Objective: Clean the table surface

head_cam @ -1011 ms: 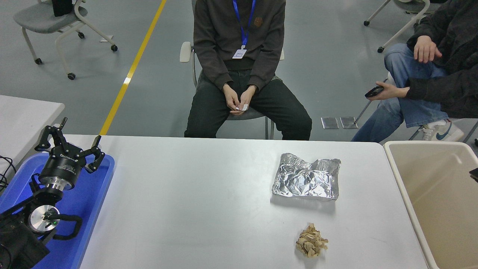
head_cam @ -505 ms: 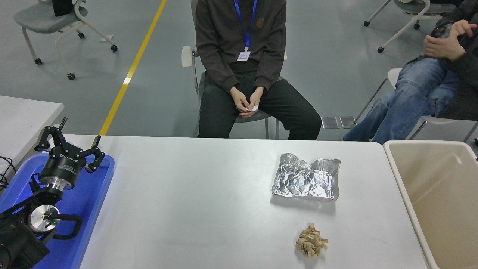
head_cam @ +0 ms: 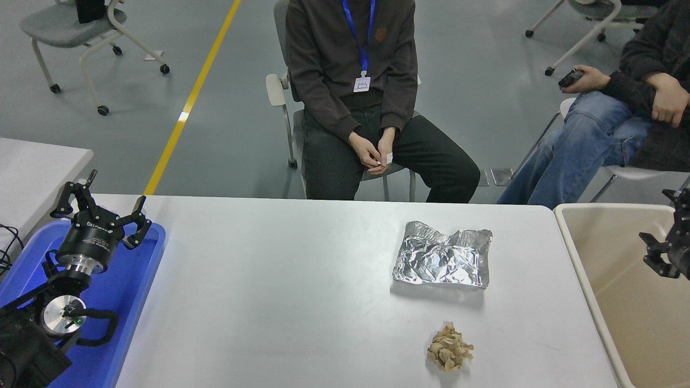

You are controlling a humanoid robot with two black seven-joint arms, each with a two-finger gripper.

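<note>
Crumpled silver foil sheet (head_cam: 443,261) and tan shavings clump (head_cam: 449,353) litter the light grey-white tabletop (head_cam: 280,291); right gripper (head_cam: 666,253), fingers unclear, hangs over the beige bin (head_cam: 585,280), presumably due to reach leftward; left gripper (head_cam: 99,211) rests splayed.

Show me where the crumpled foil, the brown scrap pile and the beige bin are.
crumpled foil (head_cam: 443,261), head view, centre of the sheet
brown scrap pile (head_cam: 449,348), head view, middle of the heap
beige bin (head_cam: 585,261), head view, left rim

left gripper (head_cam: 101,203) bears small white lettering, not legible
</note>
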